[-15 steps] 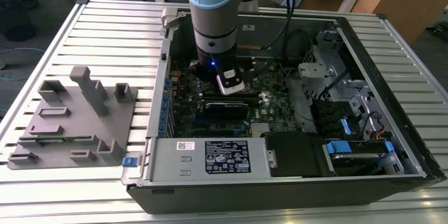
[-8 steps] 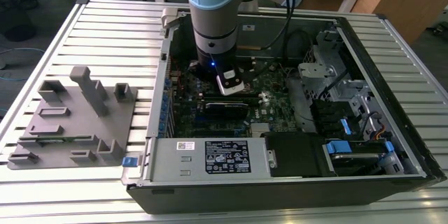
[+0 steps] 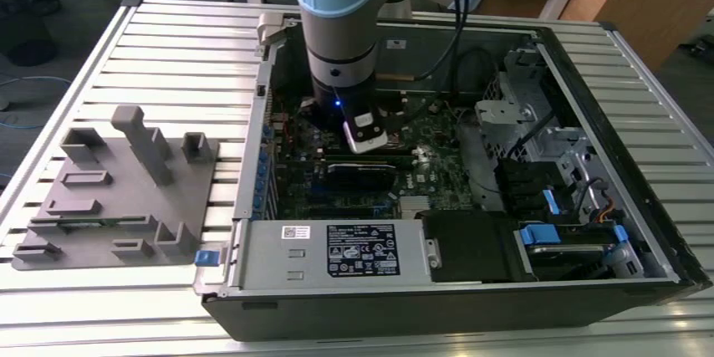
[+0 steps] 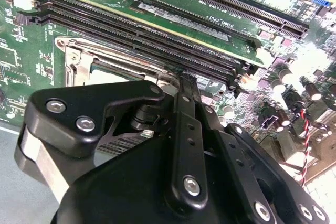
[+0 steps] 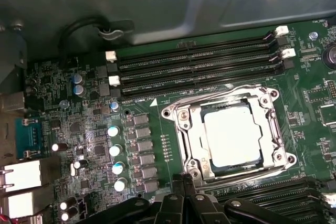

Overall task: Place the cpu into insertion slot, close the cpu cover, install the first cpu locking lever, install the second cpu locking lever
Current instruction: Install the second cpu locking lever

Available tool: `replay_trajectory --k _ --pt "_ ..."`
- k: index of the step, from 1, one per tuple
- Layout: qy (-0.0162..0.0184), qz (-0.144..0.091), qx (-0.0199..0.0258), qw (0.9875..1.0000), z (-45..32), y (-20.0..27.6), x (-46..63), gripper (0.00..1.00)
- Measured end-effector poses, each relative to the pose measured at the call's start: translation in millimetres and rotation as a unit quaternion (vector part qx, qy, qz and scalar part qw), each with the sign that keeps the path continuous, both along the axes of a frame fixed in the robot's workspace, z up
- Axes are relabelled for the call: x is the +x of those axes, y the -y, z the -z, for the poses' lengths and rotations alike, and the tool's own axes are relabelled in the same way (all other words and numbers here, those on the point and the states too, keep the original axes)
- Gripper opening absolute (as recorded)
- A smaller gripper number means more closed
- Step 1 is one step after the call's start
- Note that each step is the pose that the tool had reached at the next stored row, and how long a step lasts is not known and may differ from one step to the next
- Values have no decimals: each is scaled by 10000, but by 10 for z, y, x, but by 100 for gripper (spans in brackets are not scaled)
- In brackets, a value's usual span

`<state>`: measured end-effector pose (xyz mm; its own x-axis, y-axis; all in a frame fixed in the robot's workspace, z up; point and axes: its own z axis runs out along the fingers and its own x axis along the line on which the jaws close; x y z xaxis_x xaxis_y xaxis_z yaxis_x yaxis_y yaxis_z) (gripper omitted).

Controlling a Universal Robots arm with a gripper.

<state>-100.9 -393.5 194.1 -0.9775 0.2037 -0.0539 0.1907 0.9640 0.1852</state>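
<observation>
In the first wrist view the cpu [image 5: 232,139], a silver-grey square, lies flat in the insertion slot [image 5: 185,118] on the green board. The cpu cover [image 5: 192,141], a silvery frame, lies down around it. Thin wire levers [image 5: 210,97] run along two sides of the frame. My gripper [image 5: 182,179] hangs just beside one edge of the socket, its black fingers [image 5: 176,187] drawn together with nothing between them. The second wrist view has the gripper [image 4: 181,80] tip over the socket's metal rim [image 4: 79,61]. In the exterior view the gripper [image 3: 359,141] reaches down into the open computer case.
Long black memory slots [image 5: 194,64] run close to the socket, with capacitors [image 5: 114,150] alongside. The case holds a power supply [image 3: 357,248] at the front and drive cages [image 3: 558,173] on the exterior view's right. A grey fixture stand [image 3: 112,198] sits outside on the slatted table.
</observation>
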Motion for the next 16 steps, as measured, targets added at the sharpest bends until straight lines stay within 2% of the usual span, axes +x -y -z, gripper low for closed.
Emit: replay_trajectory --k 10,16 --pt "1 0 0 10000 11 4 -9 11" --pt "1 0 -38 10000 11 6 -10 11"
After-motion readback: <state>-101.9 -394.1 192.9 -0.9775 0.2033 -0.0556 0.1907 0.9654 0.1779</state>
